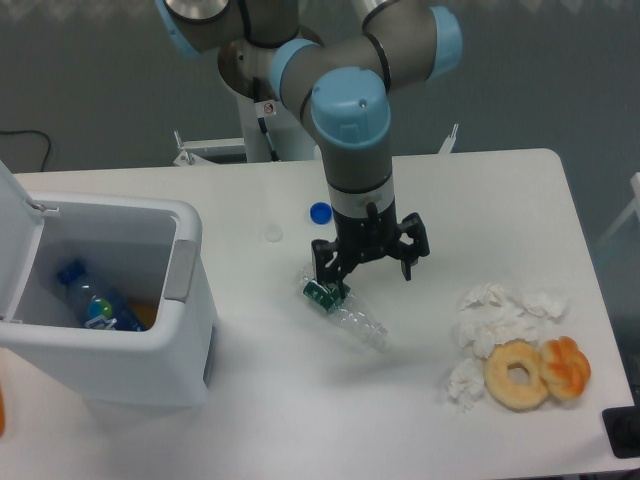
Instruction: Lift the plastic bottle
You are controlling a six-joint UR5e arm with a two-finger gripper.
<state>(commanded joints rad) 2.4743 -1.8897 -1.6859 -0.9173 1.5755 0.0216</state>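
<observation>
The grey UR5e arm with light-blue joint caps (350,110) reaches down from the upper middle of the view, its last link standing nearly upright above the white table. At its lower end the black two-finger gripper (371,272) points downward with its jaws spread wide apart. One fingertip (334,284) sits lower left, the other at the right.
</observation>
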